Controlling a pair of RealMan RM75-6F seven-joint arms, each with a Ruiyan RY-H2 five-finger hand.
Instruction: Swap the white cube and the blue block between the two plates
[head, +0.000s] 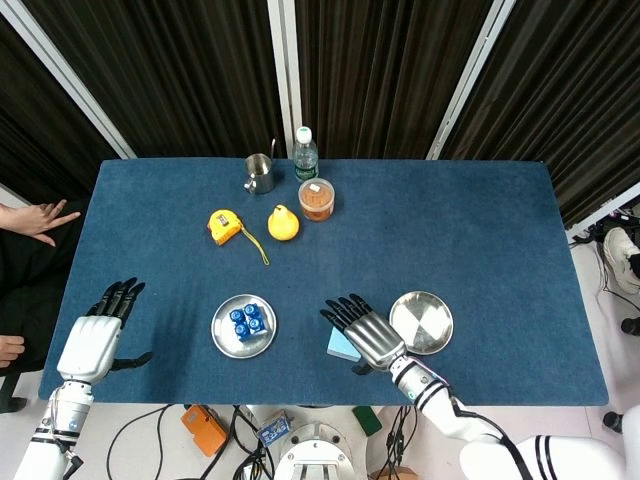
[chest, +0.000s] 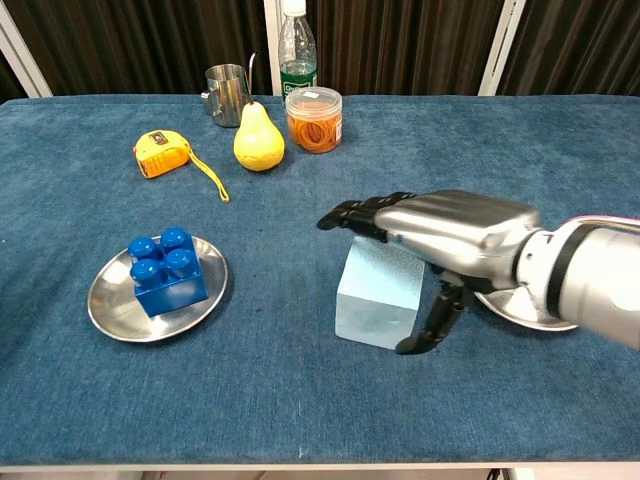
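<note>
On blue cloth, pale matte white cube sits upright.

Upper centre of my head view: steel cup, green-labelled bottle, lidded orange jar; below them, yellow pear and yellow tape measure.

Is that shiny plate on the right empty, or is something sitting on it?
Empty, as far as shows: the head view shows the right plate bare and shiny. The white cube sits on the table beside it.
</note>
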